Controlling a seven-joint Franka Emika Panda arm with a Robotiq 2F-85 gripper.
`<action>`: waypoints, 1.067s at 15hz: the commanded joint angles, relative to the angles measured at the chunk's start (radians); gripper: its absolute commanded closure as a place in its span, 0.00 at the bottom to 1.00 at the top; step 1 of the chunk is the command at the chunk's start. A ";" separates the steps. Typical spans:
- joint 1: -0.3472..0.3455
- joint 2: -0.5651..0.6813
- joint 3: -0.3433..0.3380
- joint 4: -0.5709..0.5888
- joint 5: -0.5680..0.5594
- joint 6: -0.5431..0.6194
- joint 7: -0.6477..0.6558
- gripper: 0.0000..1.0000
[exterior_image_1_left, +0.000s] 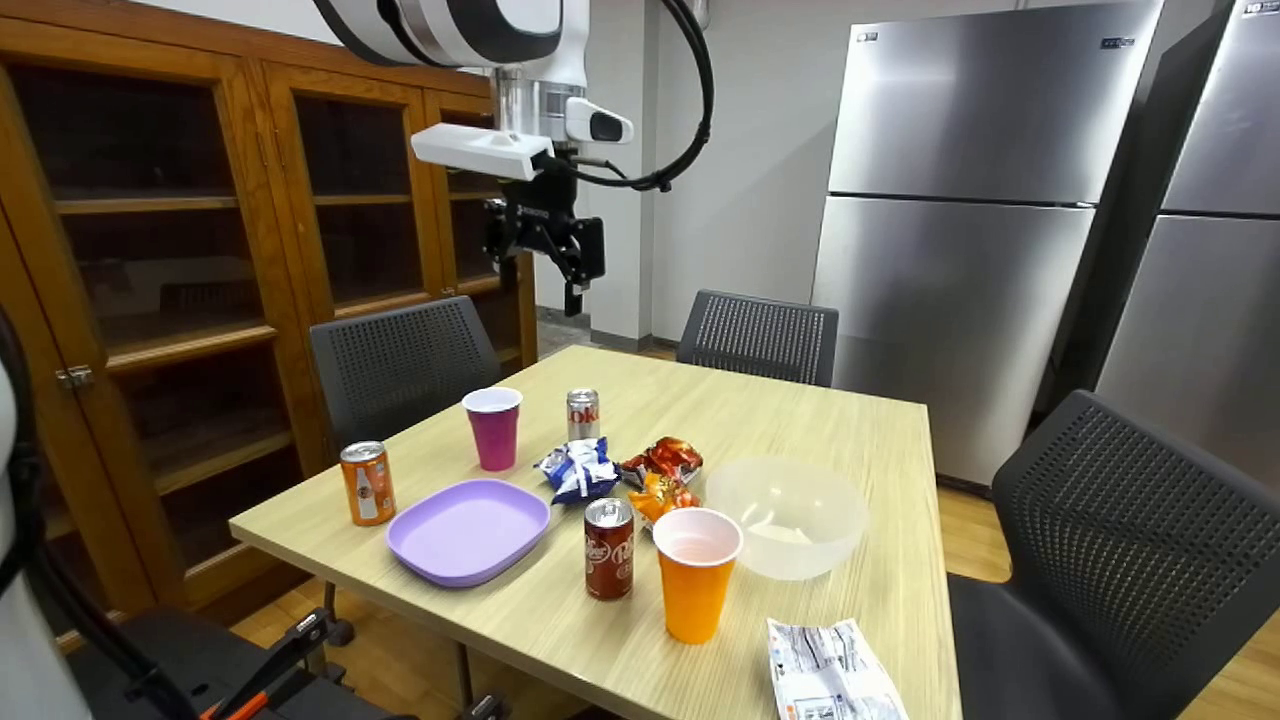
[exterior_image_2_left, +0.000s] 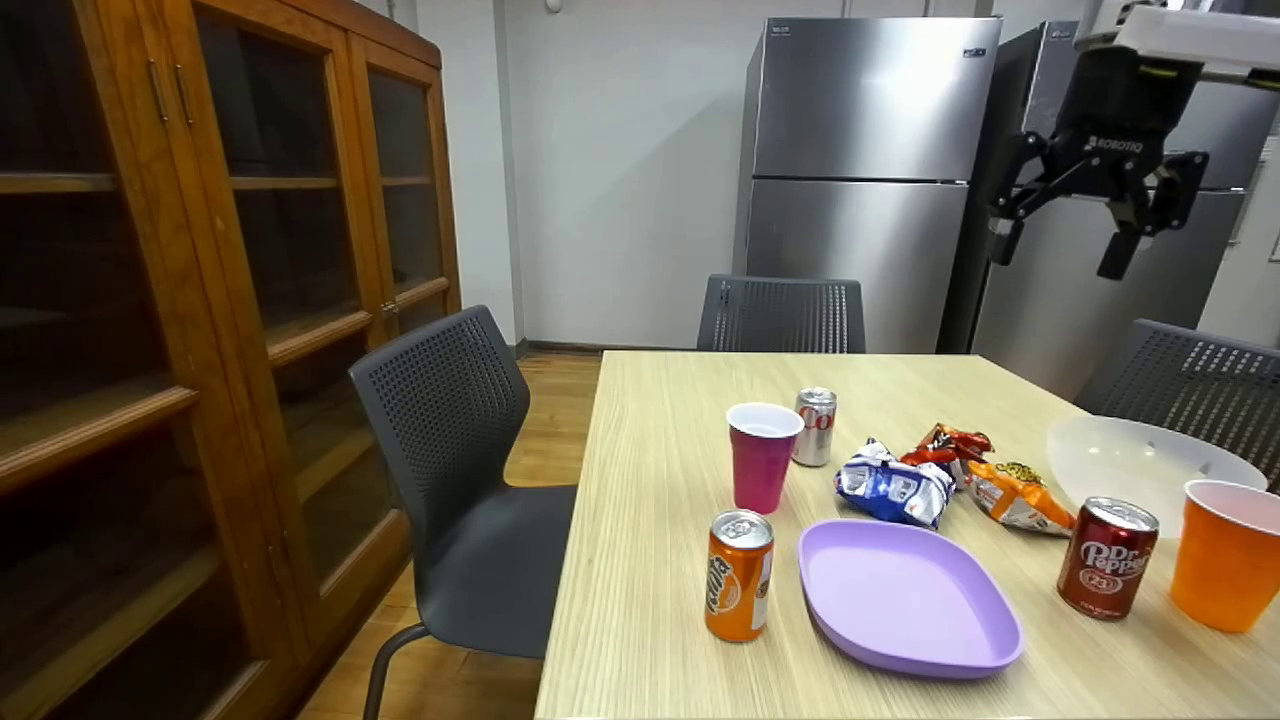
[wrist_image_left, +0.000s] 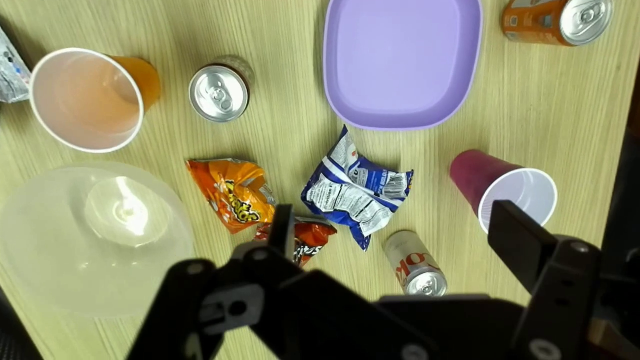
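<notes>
Partly hidden, the red snack bag (wrist_image_left: 316, 234)

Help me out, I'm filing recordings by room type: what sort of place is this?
Probably a break room or shared dining area, perhaps in an office or lab, though I can't be sure which. Two tall silver refrigerators stand at the back, and dark chairs are set around a light table.

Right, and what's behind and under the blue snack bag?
In an exterior view, a silver can stands behind the blue snack bag, which covers the can's base. The bag rests on the table; anything directly underneath it is hidden in every view.
</notes>
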 joint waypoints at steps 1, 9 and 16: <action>-0.002 0.054 0.017 0.043 -0.013 0.031 -0.019 0.00; 0.005 0.183 0.041 0.132 -0.026 0.085 -0.008 0.00; 0.016 0.338 0.061 0.255 -0.045 0.138 0.023 0.00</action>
